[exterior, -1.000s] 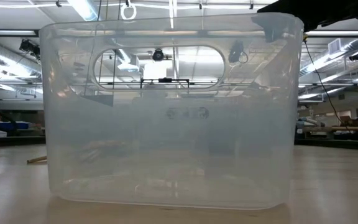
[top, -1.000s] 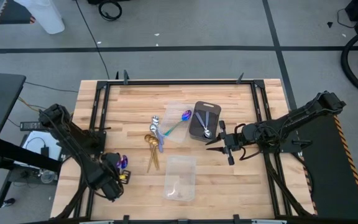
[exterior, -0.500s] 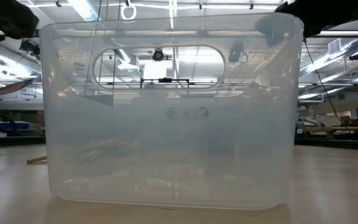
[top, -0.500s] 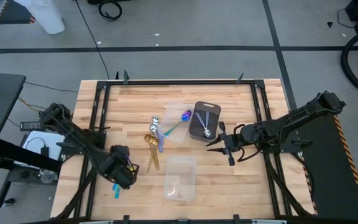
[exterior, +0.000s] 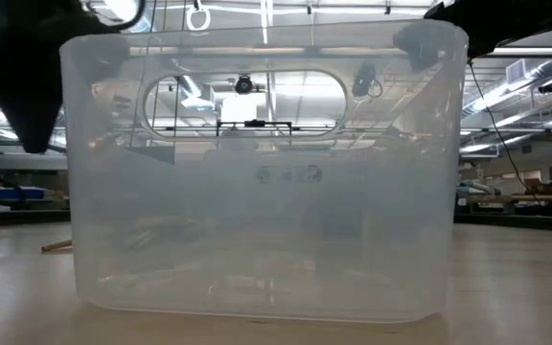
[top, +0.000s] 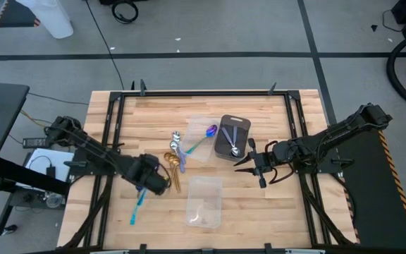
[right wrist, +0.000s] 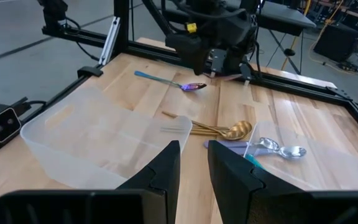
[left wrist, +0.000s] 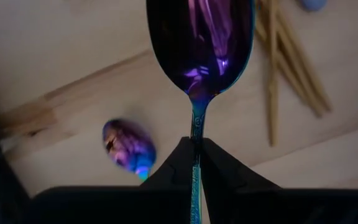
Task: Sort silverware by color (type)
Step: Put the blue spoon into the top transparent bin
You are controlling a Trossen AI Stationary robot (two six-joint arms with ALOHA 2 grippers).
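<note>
Change since earlier: left arm has swung in from the table's left edge toward the middle; right arm has not shifted.
Left gripper (top: 154, 182): I have it pinched on the neck of a purple-blue spoon (left wrist: 201, 46); in the left wrist view the bowl stands out past the fingers, and in the high view the teal handle trails back toward the near-left.
Right gripper (top: 254, 164): waiting beside the dark grey tray (top: 241, 124), fingers slightly spread, holding nothing that I can see.
Other silverware: gold spoons (top: 173, 175) lie just beside my left gripper; silver spoons with pale handles (top: 177, 144) sit a little farther in; another purple-blue spoon (top: 204, 137) rests in the far clear tray (top: 199, 121).
Key relation: my held spoon's long axis runs diagonally, bowl leading toward the table's centre. I judge its mate in the far clear tray lies ahead and rightward, past the gold spoons, so the left arm is the nearer one for that drop. The near clear tray (top: 204, 201) lies to the right.
Writing: none I can read; the low view shows only the near clear tray's wall.
</note>
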